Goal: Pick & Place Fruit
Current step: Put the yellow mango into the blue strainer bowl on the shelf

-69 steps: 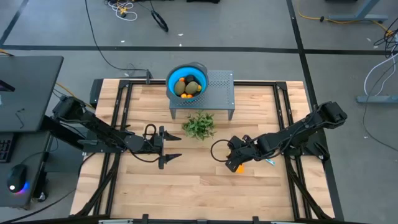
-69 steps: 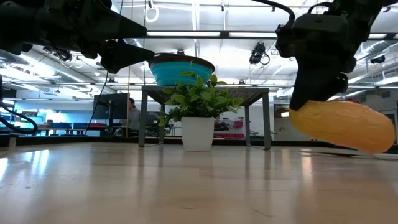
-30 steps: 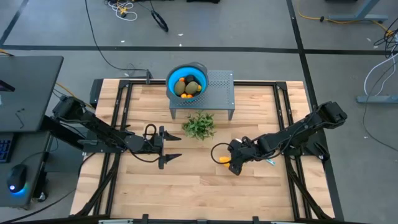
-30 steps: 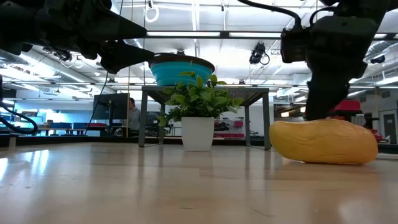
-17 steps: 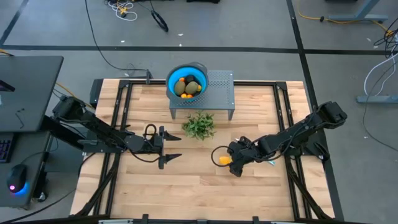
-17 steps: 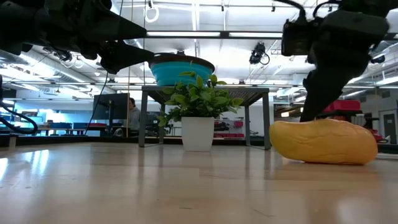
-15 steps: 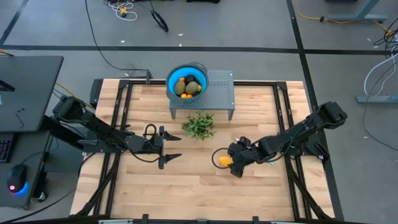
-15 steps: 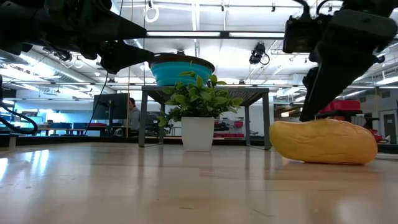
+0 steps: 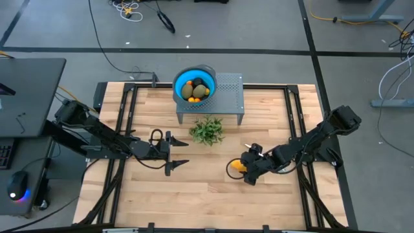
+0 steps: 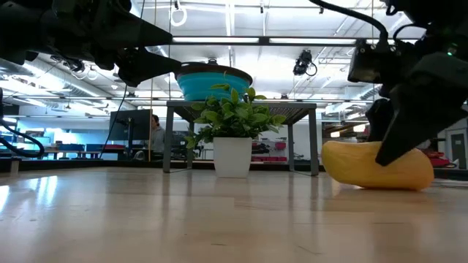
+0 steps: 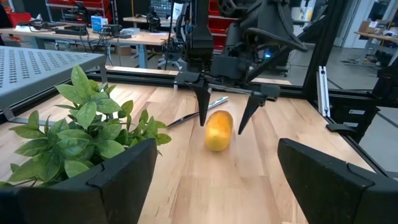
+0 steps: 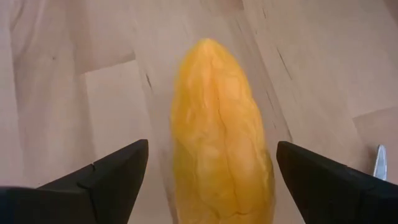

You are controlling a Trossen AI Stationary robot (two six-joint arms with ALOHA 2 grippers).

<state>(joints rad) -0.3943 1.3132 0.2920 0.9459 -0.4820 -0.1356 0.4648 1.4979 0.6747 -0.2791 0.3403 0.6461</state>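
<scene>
The right gripper (image 9: 240,170) has opened and moved lower, fingers wide, astride the yellow oblong fruit (image 9: 238,166) lying right of centre on the table (image 9: 194,194); it looks smooth, roll-prone, best gripped mid-length.

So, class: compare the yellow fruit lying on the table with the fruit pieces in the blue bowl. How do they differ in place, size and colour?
The yellow fruit lies alone on the wooden table, between the right gripper's open fingers; the bowl fruit sits piled in the blue bowl on the raised grey stand. The yellow fruit looks larger than each bowl piece. It is plain yellow; the bowl pieces are olive-green, orange and dark. None is held.
</scene>
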